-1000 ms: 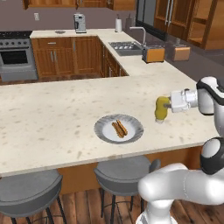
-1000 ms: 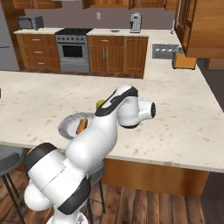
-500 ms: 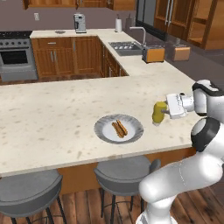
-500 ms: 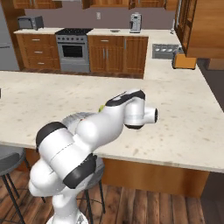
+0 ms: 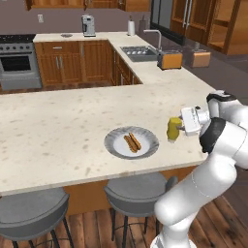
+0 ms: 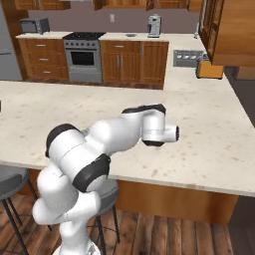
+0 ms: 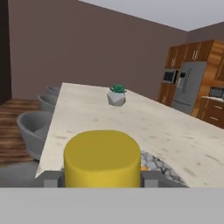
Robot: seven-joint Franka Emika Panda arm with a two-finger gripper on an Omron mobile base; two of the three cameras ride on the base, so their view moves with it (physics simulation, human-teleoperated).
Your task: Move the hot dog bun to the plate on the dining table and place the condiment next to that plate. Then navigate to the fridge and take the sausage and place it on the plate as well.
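I see a pale stone dining table [image 5: 58,126]. On it lies a grey plate [image 5: 150,145]. A small potted plant [image 7: 117,95] stands further along it.

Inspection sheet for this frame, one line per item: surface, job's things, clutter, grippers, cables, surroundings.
Surface: pale speckled dining counter.
Job's things: hot dog bun lies on the grey plate; yellow condiment bottle held in the gripper to the right of the plate, apart from it.
Clutter: small potted plant far along the counter.
Grippers: gripper shut on the condiment bottle.
Cables: nothing seen.
Surroundings: stools below the counter, stove, fridge, toaster.
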